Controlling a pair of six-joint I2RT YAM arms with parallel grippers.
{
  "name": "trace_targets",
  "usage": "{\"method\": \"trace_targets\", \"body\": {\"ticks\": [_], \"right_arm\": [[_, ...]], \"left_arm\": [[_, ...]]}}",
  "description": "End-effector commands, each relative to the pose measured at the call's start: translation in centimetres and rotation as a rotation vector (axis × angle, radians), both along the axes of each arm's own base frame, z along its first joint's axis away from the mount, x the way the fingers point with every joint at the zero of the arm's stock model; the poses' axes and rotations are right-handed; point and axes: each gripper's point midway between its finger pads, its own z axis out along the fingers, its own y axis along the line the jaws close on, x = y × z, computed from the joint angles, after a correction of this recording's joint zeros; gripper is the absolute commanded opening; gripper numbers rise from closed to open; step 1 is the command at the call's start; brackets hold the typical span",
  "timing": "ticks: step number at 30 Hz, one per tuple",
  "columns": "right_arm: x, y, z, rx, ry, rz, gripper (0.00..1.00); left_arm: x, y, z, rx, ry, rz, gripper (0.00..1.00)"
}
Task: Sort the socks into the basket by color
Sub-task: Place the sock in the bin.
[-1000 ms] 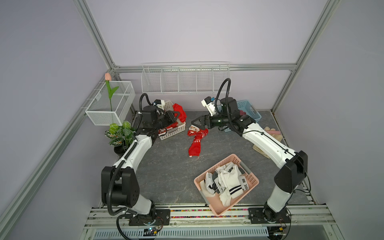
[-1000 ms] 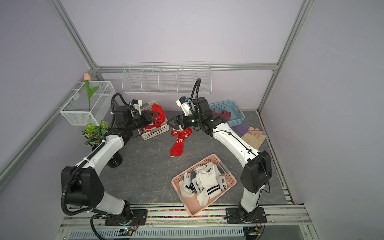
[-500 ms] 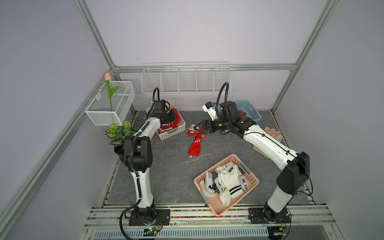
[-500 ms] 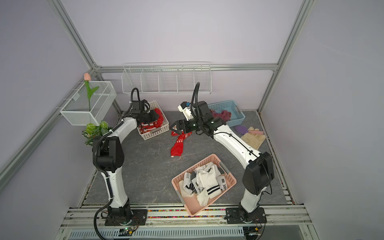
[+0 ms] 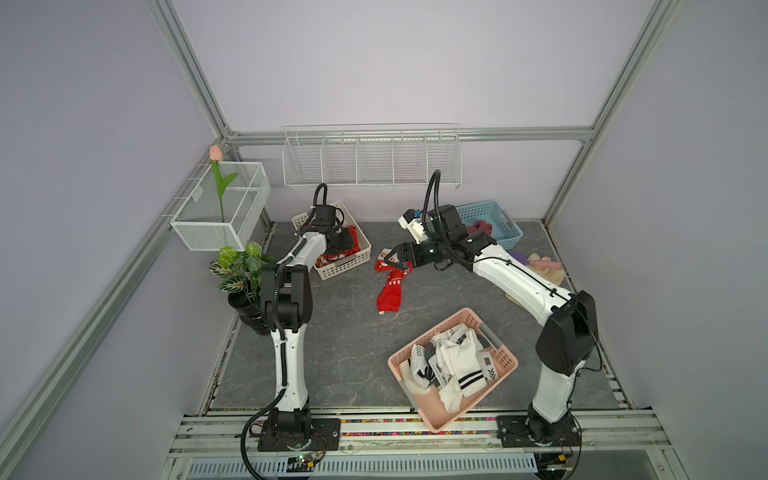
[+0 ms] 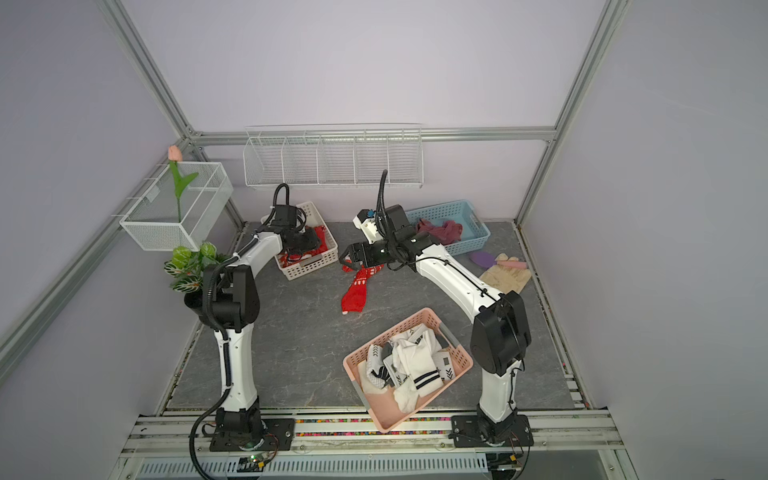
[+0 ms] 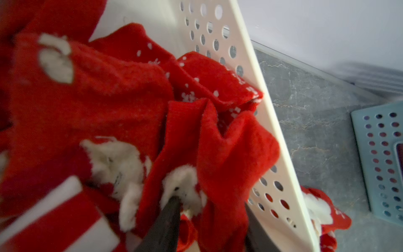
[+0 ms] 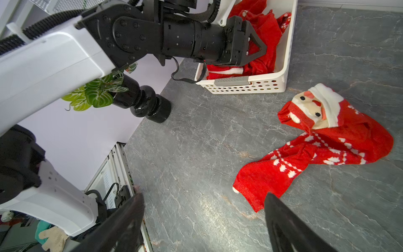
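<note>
While the left fingers (image 7: 165, 222) stand parted, the spread right fingers (image 8: 290, 224) should straddle the red sock (image 8: 327, 148) just beyond them.

Grey marbled tabletop (image 5: 332, 332) carries three perforated baskets: white basket (image 5: 345, 266) back left, blue basket (image 5: 505, 243) back right, pink basket (image 5: 432, 415) askew at the front edge. Red socks (image 5: 390, 291) lie loose on bare surface, near the white basket; count unclear. Black plant pot (image 5: 249, 311) stands at the left edge. Beige gloves (image 6: 505, 276) and purple brush (image 6: 484, 259) lie by the right edge, near the blue basket.
</note>
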Motion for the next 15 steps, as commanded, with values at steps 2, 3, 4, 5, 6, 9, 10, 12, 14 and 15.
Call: {"method": "trace_targets", "body": {"ticks": [2,3,4,5,6,9,10,12,14,15], "right_arm": [[0.6,0.3,-0.8,-0.054,-0.007,0.0,0.88],[0.8,0.4,-1.1,-0.063,-0.004,-0.004,0.88],[0.9,0.5,-1.4,-0.071,-0.001,-0.007,0.88],[1.2,0.5,-1.7,-0.079,0.003,-0.009,0.88],[1.3,0.7,-2.0,-0.09,0.004,-0.011,0.88],[1.9,0.7,-3.1,-0.13,0.01,-0.019,0.88],[2.1,0.7,-3.4,-0.14,0.012,-0.022,0.88],[2.5,0.7,-4.4,-0.171,0.019,-0.029,0.88],[2.9,0.6,-5.6,-0.21,0.03,-0.034,0.88],[3.0,0.7,-6.4,-0.233,0.034,-0.034,0.89]], "left_arm": [[-0.7,0.3,2.5,0.006,-0.031,-0.014,0.51],[-0.8,0.3,3.0,0.002,-0.043,-0.017,0.55],[-0.9,0.3,3.5,0.002,-0.05,-0.016,0.57],[-1.1,0.4,4.0,0.001,-0.058,-0.015,0.61],[-1.3,0.4,4.5,0.0,-0.067,-0.014,0.63],[-1.8,0.3,6.2,-0.009,-0.091,-0.019,0.68],[-2.0,0.3,6.7,-0.011,-0.099,-0.023,0.7],[-2.4,0.4,8.0,-0.013,-0.118,-0.024,0.76],[-2.9,0.5,9.1,-0.018,-0.134,-0.022,0.78],[-3.1,0.6,9.9,-0.018,-0.149,-0.019,0.78]]}}
